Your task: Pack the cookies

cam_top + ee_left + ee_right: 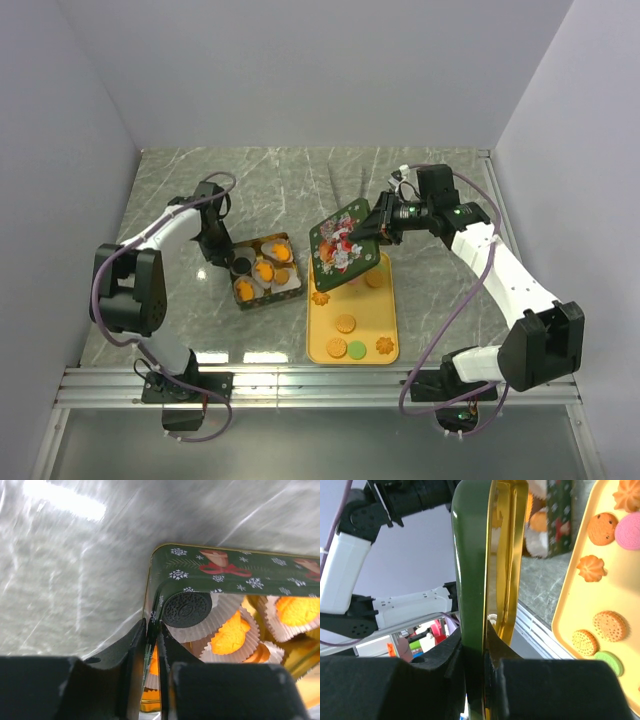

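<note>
A green Christmas tin (283, 297) sits left of the yellow tray (372, 318). It holds cookies in white paper cups: several orange ones (265, 270) and a dark chocolate disc (187, 610). My left gripper (228, 262) is part open over the tin's wall (230, 570), one finger inside and one outside (154, 630). My right gripper (378, 232) is shut on the tin's green lid (340, 245) and holds it tilted above the tray's far end. The lid shows edge-on in the right wrist view (472, 570). Loose cookies lie on the tray: a tan round (345, 324), a green disc (356, 349) and a flower shape (384, 346).
The tray also shows in the right wrist view (570, 605), with tan rounds (602, 528), a flower cookie (592, 567) and a pink disc (627, 530). The grey marble table (180, 180) is walled at left, back and right. A metal rail (320, 385) runs along the near edge.
</note>
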